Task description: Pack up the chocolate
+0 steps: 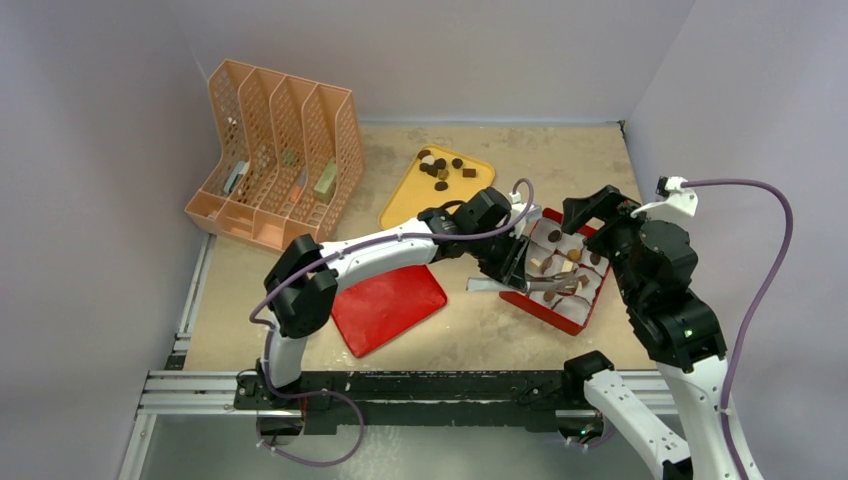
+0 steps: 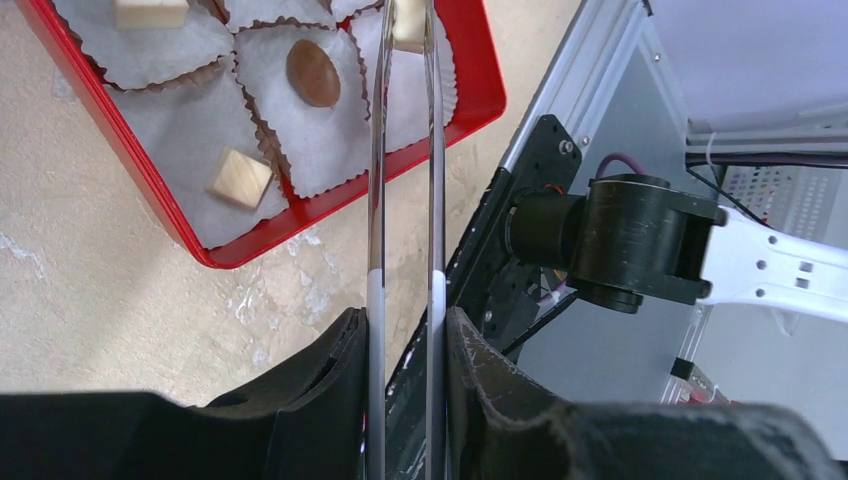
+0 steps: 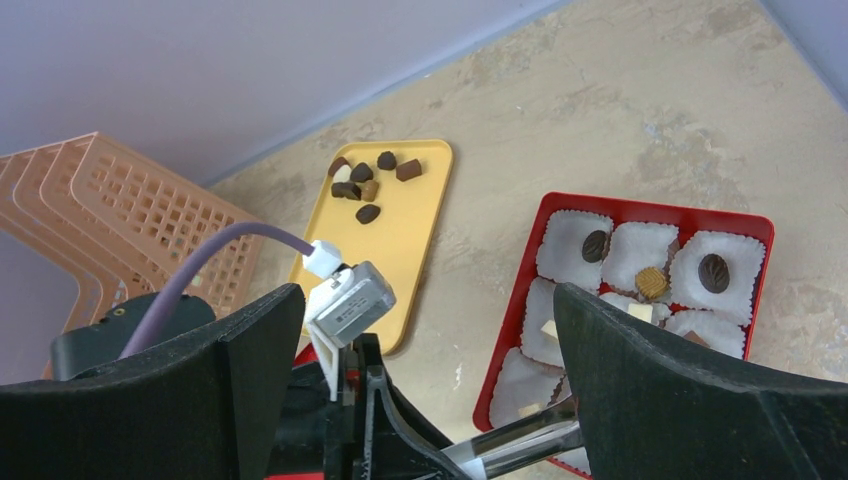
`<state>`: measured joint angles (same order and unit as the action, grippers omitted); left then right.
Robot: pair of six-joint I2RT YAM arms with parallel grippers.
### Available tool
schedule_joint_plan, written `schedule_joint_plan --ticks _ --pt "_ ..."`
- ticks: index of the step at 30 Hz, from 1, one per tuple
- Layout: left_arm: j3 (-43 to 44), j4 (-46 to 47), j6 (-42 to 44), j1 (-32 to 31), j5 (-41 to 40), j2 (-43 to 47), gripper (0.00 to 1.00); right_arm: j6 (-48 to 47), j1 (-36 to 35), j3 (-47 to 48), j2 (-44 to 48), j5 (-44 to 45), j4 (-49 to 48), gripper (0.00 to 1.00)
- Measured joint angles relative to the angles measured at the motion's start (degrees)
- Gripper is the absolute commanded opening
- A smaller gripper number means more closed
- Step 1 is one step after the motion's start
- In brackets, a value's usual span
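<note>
My left gripper (image 2: 405,325) is shut on metal tongs (image 2: 378,180) and reaches over the red box (image 1: 548,312). A pale chocolate block (image 2: 408,25) sits between the tong tips, over a white paper cup. The box's cups hold several pieces, including a brown oval (image 2: 313,72) and a tan block (image 2: 240,178). More dark and tan chocolate pieces (image 1: 440,168) lie on the yellow tray (image 1: 415,200) at the back. My right gripper (image 1: 610,215) hovers above the box's far right side. It is wide open and empty (image 3: 428,300).
The red lid (image 1: 388,305) lies flat left of the box, under my left arm. An orange file organizer (image 1: 275,150) stands at the back left. The table's metal front rail (image 1: 400,385) runs along the near edge.
</note>
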<state>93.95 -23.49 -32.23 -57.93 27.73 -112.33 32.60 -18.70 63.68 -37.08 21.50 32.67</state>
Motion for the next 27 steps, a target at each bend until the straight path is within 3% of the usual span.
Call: schedule_joint_plan --ticks 16,27 --pt "0.44 -0.35 0.26 -1.36 0.02 -3.85 0.2 -0.02 0.0 0.0 0.0 0.0 0.0 0.96" --pt "1.42 -1.44 0.35 -2.14 0.2 -4.79 0.29 -0.04 0.0 0.0 -0.02 0.0 0.0 0.96"
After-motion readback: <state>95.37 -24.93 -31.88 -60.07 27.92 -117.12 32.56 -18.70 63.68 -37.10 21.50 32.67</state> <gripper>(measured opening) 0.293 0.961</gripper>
